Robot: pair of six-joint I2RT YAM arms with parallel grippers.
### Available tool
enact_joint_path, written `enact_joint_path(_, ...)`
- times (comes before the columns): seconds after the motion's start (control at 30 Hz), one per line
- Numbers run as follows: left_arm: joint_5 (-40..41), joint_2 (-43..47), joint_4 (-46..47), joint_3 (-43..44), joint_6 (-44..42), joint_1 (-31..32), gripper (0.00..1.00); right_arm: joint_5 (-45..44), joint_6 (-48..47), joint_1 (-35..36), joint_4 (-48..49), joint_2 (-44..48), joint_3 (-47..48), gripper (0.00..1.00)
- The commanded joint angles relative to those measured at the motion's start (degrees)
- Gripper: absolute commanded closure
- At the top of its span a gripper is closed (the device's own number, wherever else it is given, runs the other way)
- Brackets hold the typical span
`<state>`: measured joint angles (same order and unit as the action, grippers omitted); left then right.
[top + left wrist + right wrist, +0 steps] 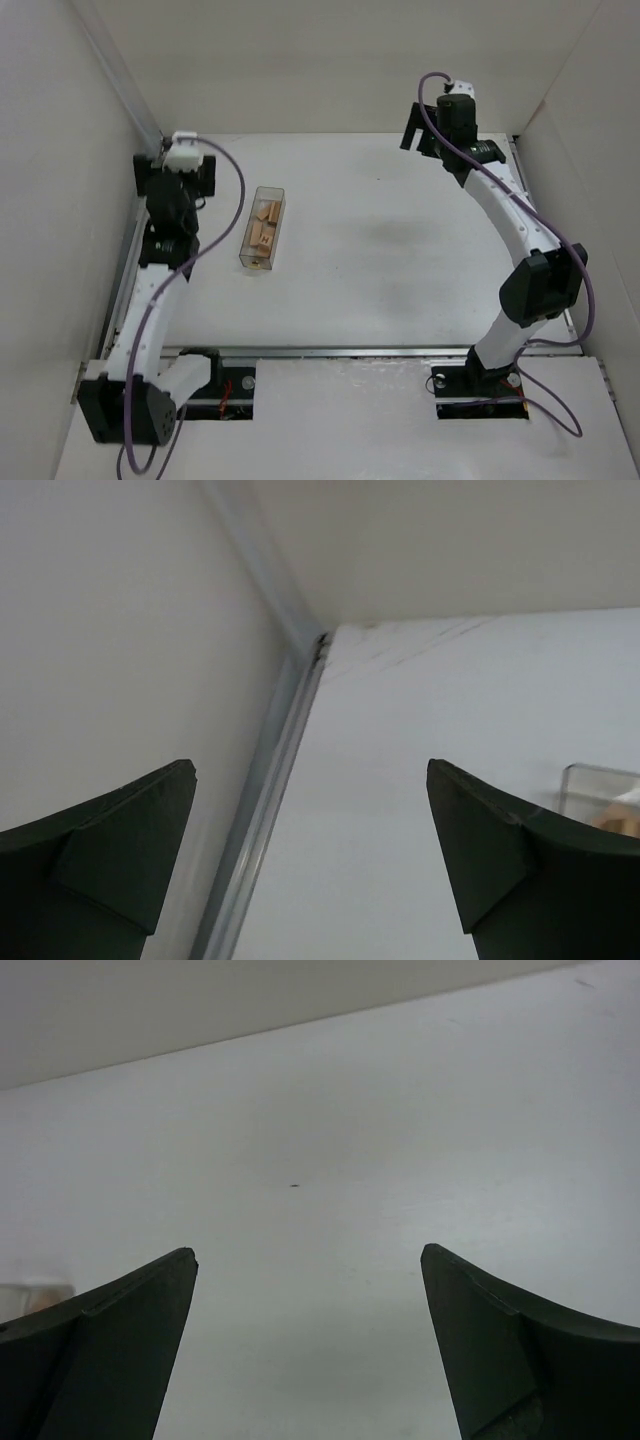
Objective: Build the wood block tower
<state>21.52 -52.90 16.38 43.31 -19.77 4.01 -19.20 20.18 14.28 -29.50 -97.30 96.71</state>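
Several tan wood blocks (263, 228) lie loose inside a clear plastic box (275, 196) left of the table's middle. No tower stands anywhere in view. My left gripper (150, 168) is open and empty near the far left corner, to the left of the box. In the left wrist view the gripper (310, 770) frames the left wall, its metal rail and bare table, with the box's corner (592, 778) and a bit of tan block (625, 810) at the right edge. My right gripper (415, 135) is open and empty at the far right. The right wrist view shows it (308, 1252) over bare table.
White walls enclose the table (400, 260) on the left, back and right. A metal rail (262, 810) runs along the left wall's foot. The box's faint edge (30, 1288) shows at the left of the right wrist view.
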Motion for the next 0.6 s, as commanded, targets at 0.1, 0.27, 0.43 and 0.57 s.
enact_joint_path(0.1, -32.9, -22.8, -38.5, 29.8, 2.7, -0.1, 0.01, 14.9, -7.3, 3.7, 6.0, -5.9, 3.2, 0.01)
enact_joint_path(0.27, -36.5, -39.9, -45.7, 40.2, 5.0, 3.8, 0.3, 9.5, -5.3, 5.2, 8.0, -2.3, -5.4, 0.01)
enact_joint_path(0.43, -37.1, -47.5, -46.2, 44.7, 6.4, 5.7, 0.42, 11.5, -3.3, 5.8, 9.9, 0.4, -13.3, 0.01)
enact_joint_path(0.57, -28.6, -51.1, -45.0, 43.6, 9.8, 6.9, 0.52, 10.9, -1.7, 6.8, 9.9, 1.5, -16.9, 0.01)
